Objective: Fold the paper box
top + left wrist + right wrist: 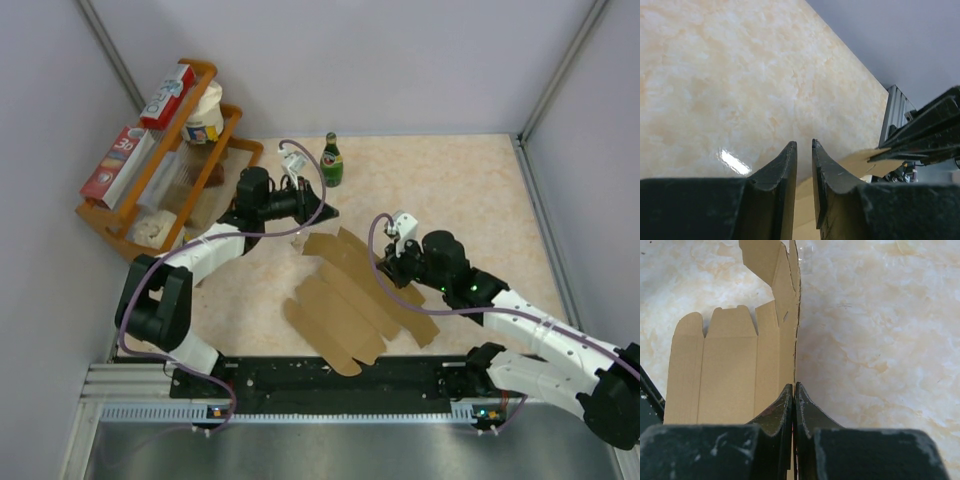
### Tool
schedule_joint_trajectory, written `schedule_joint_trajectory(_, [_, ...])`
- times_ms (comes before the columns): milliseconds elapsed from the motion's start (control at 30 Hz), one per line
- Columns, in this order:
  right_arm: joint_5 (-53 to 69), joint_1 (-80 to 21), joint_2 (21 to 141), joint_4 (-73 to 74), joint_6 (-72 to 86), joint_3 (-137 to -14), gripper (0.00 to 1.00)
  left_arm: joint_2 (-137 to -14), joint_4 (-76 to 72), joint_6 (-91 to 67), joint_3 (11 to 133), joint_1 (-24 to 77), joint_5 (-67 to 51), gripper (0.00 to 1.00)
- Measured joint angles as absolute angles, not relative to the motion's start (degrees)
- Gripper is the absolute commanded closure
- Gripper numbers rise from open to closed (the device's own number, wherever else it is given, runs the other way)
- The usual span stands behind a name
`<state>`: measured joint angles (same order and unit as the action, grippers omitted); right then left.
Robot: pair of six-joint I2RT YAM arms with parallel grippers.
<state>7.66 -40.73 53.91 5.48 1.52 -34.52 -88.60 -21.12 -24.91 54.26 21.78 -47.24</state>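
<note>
Paper box (345, 295) is a flat die-cut sheet of plain brown cardboard. It lies diagonally at the middle of the table (470, 190), with its notched flaps pointing toward the near rail (330, 378) and toward the far left. The right gripper (794, 389) sits at the sheet's right-hand long edge. Its jaws are pressed almost together, and that edge runs straight into the slit between them, so the sheet is pinched there. In the right wrist view the panels and rounded flaps lie to the left of the pinched edge, and marbled tabletop lies to its right. The left gripper (804, 147) is at the sheet's far corner with its jaws narrowly apart. Tan cardboard shows low in the gap, but it is not gripped. A green bottle (331, 160) stands upright near the far edge, just beyond the left gripper. A wooden rack (225, 150) occupies the far-left corner. Uncovered tabletop extends from the sheet's right edge to the right wall (590, 120).
</note>
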Motion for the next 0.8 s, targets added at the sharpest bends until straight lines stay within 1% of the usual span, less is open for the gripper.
schedule_joint_trajectory(200, [8.86, -40.77, 53.91, 5.58, 1.43, -34.5, 1.0, -93.38, -20.78, -26.61, 59.66, 22.11, -45.19, 0.83])
schedule_joint_trajectory(567, [7.88, -40.77, 53.54, 5.58, 1.23, -34.5, 1.0, -94.28, -9.26, -21.15, 63.18, 25.61, -41.89, 0.87])
schedule_joint_trajectory(667, [6.7, -40.77, 53.56, 5.58, 1.28, -34.5, 1.0, -94.28, -6.96, -19.84, 63.2, 26.0, -41.43, 0.93])
schedule_joint_trajectory(800, [4.58, -40.77, 53.65, 5.5, 1.58, -34.5, 1.0, -94.26, -4.62, -18.41, 63.22, 26.44, -40.95, 0.95])
